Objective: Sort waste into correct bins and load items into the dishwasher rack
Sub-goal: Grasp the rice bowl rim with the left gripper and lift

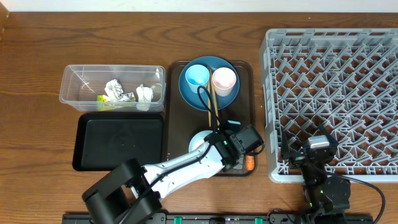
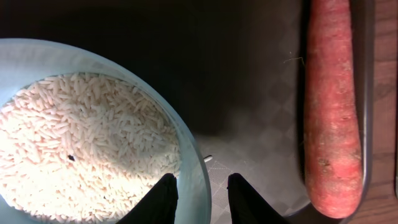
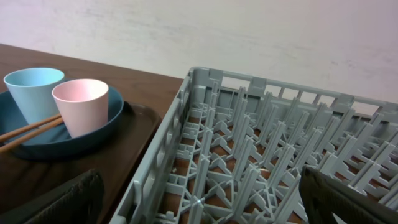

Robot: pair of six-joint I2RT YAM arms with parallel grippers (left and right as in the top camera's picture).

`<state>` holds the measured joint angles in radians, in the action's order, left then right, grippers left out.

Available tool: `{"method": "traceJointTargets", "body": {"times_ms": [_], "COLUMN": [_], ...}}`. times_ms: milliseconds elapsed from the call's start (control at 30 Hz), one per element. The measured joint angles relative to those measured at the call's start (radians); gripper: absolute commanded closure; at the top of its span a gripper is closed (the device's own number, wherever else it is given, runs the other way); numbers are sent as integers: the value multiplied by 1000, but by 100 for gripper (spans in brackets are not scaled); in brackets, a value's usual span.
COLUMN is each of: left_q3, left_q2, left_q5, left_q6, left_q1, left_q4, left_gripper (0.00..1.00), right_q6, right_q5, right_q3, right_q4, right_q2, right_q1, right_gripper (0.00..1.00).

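Two arms reach in from the near edge overhead. The left gripper [image 1: 217, 147] is at the round white bowl [image 1: 199, 142] on the near end of the dark brown serving tray [image 1: 246, 70], with a thin orange carrot [image 1: 249, 163] just to the right.

From the left wrist, black fingertips [image 2: 163, 198] stand slightly apart astride the bowl's rim, with loose white rice grains [image 2: 81, 143] inside. Contact cannot be told.

From the right wrist, the right gripper [image 3: 199, 208] has its jaws spread wide over the square grey pegged dishwasher rack [image 3: 249, 143]. To the left, a light-blue cup [image 3: 31, 90], a pinkish-white cup [image 3: 81, 102] and wooden chopsticks [image 3: 25, 130] sit on the round dark-blue plate [image 3: 37, 148].
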<state>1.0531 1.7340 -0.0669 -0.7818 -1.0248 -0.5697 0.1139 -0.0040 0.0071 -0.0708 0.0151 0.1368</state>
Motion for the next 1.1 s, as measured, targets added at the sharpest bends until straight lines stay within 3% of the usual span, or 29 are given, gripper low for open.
{"method": "traceJointTargets", "body": {"times_ms": [167,867,1100], "left_q3": [0,0,0], "left_q2": [0,0,0], "left_q5": [0,0,0], "left_q6": [-4,-4,-6], "left_q1": [0,0,0], "left_q4": [2,-13,-13], "left_gripper": [76,75,81], "right_q6": [0,0,0], "right_q5": [0,0,0], "right_q3": [0,0,0], "right_q4": [0,0,0], "right_q2": [0,0,0], "right_q1": [0,0,0], "right_gripper": [1,1,1]}}
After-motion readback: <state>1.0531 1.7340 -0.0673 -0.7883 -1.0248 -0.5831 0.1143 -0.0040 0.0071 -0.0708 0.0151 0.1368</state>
